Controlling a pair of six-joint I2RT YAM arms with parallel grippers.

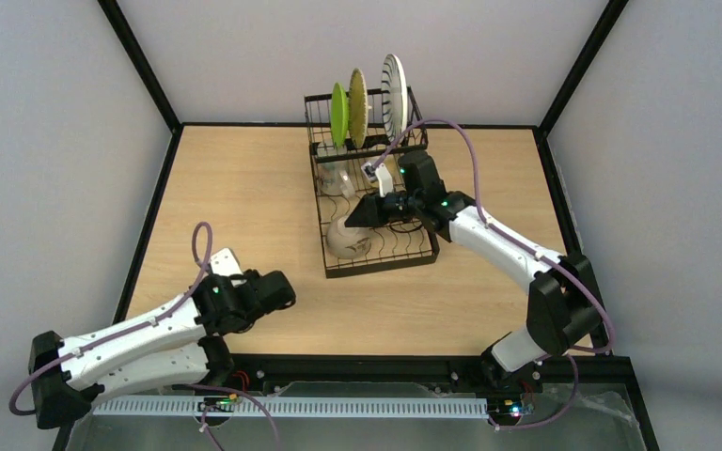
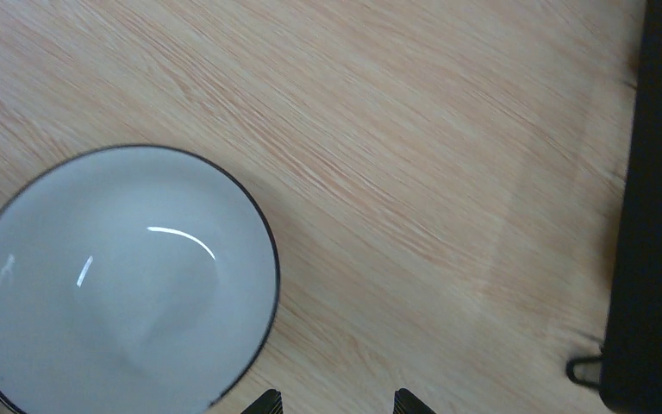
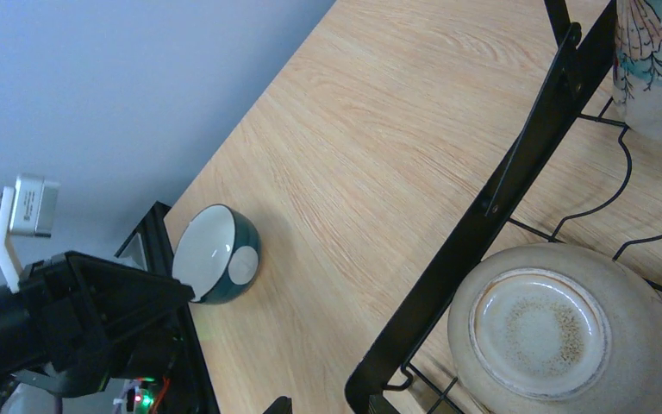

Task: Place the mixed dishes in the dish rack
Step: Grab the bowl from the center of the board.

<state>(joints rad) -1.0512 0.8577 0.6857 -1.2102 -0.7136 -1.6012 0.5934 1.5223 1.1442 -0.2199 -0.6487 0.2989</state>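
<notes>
The black wire dish rack (image 1: 381, 266) stands at the middle back. Its raised tier holds the green plate (image 1: 338, 115), the woven bamboo plate (image 1: 357, 105) and the blue-striped plate (image 1: 394, 94) on edge. A clear tumbler (image 1: 336, 178) and an upturned beige bowl (image 1: 348, 242) sit in the lower tray. My right gripper (image 1: 355, 218) hovers open just above that bowl (image 3: 560, 328), holding nothing. A patterned pale mug (image 3: 655, 69) stands in the tray. The blue-outside bowl (image 2: 121, 276) rests upright on the table, left of my open, empty left gripper (image 2: 336, 404). The left arm hides it in the top view.
The rack's black corner bar (image 3: 500, 190) runs across the right wrist view. The blue bowl (image 3: 215, 254) lies beside the left arm near the table's black front rail (image 2: 655, 216). Bare wood lies between the bowl and the rack.
</notes>
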